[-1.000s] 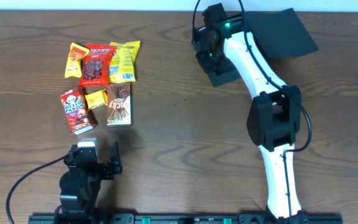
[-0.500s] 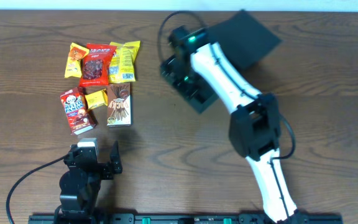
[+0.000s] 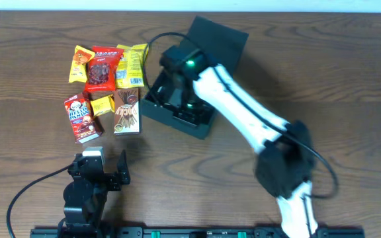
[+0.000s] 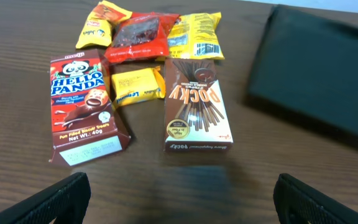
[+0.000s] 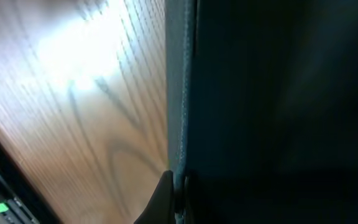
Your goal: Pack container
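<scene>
— Where's the box (image 3: 189,125)?
— Just beside the Pocky (image 3: 127,110), lid open; right gripper (image 3: 176,98) seems clamped on its wall, left gripper (image 4: 182,183) hangs open
— Risk?
— Wall could slip out, or box shoves the Pocky

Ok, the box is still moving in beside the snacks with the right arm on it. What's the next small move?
Probably keep the right gripper shut and set the container down: the container is still being carried, open, next to the Pocky box, and the left gripper faces that box, jaws open.

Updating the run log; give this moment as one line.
right gripper: shut on container wall | left gripper: open, empty | snacks: outside container
</scene>
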Tool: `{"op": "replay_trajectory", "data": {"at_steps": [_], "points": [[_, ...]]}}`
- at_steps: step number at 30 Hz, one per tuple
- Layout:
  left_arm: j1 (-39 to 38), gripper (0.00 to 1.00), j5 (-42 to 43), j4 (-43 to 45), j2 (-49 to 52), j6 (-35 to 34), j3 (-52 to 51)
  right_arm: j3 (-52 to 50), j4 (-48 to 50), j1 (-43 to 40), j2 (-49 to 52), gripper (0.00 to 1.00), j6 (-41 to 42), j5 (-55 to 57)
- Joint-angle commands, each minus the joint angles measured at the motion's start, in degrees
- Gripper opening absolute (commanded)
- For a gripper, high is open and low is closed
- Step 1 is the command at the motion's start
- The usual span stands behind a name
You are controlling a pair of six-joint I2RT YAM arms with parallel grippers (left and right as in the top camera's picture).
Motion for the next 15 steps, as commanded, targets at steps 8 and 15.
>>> {"op": "replay_trajectory", "data": {"at_steps": [8, 15], "points": [[0.3, 0.95, -0.2, 0.0, -0.4, 0.6, -1.0, -21.7, 9.9, 3.9, -9.1, 0.02, -6.9, -0.2], [0.3, 0.95, -0.2, 0.0, -0.4, 0.6, -1.0, -28.5, 16.2, 8.1, -9.1, 0.01, -7.9, 12.2]]}}
